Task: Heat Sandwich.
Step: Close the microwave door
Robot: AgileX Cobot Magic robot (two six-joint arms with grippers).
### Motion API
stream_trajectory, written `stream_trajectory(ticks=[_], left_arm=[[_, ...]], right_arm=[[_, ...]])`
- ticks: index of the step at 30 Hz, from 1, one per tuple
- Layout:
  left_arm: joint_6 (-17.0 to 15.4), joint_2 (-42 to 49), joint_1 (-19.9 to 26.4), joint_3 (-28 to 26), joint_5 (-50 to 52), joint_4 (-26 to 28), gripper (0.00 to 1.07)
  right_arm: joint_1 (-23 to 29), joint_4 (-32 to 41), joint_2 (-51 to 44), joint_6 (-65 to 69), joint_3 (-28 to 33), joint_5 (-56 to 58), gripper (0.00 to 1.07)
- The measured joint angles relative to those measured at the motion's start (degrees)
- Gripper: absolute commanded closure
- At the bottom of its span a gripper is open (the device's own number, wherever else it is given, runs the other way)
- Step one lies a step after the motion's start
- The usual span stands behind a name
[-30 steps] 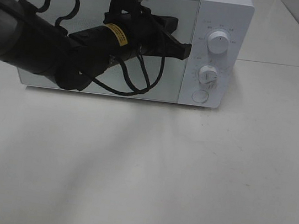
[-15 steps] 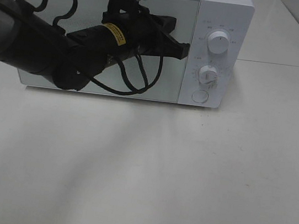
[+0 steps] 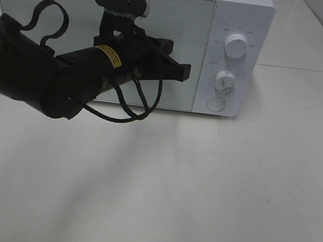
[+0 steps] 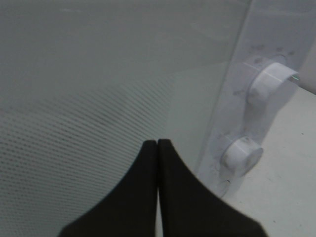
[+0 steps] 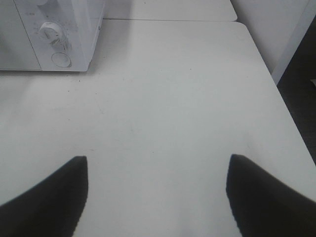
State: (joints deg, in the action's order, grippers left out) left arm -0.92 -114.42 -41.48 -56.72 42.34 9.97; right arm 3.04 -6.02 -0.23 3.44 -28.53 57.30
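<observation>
The white microwave (image 3: 249, 13) stands at the back of the table with its glass door (image 3: 181, 21) closed. My left gripper (image 3: 186, 71) is shut and empty, its tip just in front of the door near the door's right edge. In the left wrist view the gripper (image 4: 157, 144) has its fingers pressed together, facing the door (image 4: 98, 89). My right gripper (image 5: 157, 159) is open and empty over bare table, right of the microwave (image 5: 29, 44). The sandwich is not in view, and no plate shows.
The control panel has an upper knob (image 3: 236, 47), a lower knob (image 3: 224, 81) and a round button (image 3: 215, 104). The knobs also show in the left wrist view (image 4: 269, 81). The white table (image 3: 199, 192) ends at a right edge (image 5: 276, 94).
My left gripper has drawn back to the left and down, away from the door's right edge. It stays shut. The microwave door stays closed.
</observation>
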Motion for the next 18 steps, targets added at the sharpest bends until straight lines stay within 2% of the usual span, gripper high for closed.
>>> stream_trajectory(ticks=[10,12,13,14,15,17,18], left_arm=[[-0.1,5.7,-1.3,6.2,-0.6,1.4,1.07],[-0.1,7.3,-1.3,7.2,-2.5,2.2,1.01],[-0.1,8.7,-1.3,7.8,-5.6,2.9,0.88],[-0.1,8.7,-1.3,7.8,-5.6,2.9,0.88],[-0.1,9.3,-1.3,7.9,-7.5,3.2,0.76],[-0.1,11.1,-1.3,8.0,-13.2,3.3,0.43],[-0.1,11.7,-1.3,8.0,-15.1,3.3,0.13]], right_arm=[[0.0,0.0,0.0,0.1,0.0,0.0,0.32],[0.0,0.0,0.0,0.2,0.0,0.0,0.32],[0.0,0.0,0.0,0.2,0.0,0.0,0.32],[0.0,0.0,0.0,0.2,0.0,0.0,0.32],[0.0,0.0,0.0,0.2,0.0,0.0,0.32],[0.0,0.0,0.0,0.2,0.0,0.0,0.32],[0.0,0.0,0.0,0.2,0.0,0.0,0.32]])
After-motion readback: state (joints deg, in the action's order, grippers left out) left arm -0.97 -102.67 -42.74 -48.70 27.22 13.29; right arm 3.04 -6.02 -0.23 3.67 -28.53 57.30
